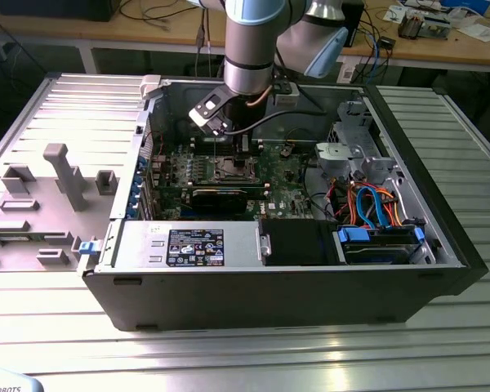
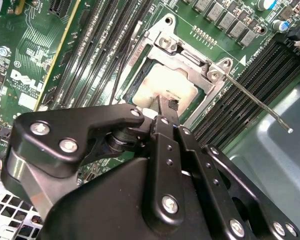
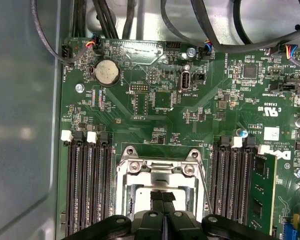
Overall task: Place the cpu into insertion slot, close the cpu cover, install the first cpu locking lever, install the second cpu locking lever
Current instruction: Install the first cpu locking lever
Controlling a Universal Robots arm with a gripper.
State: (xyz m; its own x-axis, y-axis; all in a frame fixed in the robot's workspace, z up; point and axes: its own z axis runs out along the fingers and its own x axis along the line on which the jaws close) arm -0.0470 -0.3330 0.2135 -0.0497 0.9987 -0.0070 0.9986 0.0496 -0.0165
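Exterior view first: the robot arm (image 1: 249, 49) reaches down into the open computer case (image 1: 278, 286), which lies on the ribbed metal bench (image 1: 310, 351). Its wrist hangs right over the green motherboard (image 1: 188, 175), just above the insertion slot (image 1: 231, 170). On to the second wrist view, and here's the close look: the gripper (image 2: 166, 106) has its jaws pressed together with nothing visible between them, tips poised at the edge of the socket. The cpu (image 2: 172, 85) sits in the slot, its top smeared with pale residue, and the cpu cover (image 2: 190, 59) looks to be lying down around it. One locking lever (image 2: 257, 102) is plainly unlatched, a thin rod sticking out over the memory slots (image 2: 250, 70) towards the case wall. Whether the other lever is hooked, I cannot tell. First wrist view now: the closed jaw tips hover over the near side of the cover's window, memory slots flanking the socket on both sides and a coin cell (image 3: 106, 72) further up the board. The danger, as I read it: that lever is thin, springy and round, so closed tips could slide off it and strike the memory slots or the board. With a lever free, an off-centre push could also tilt the cover against the chip.
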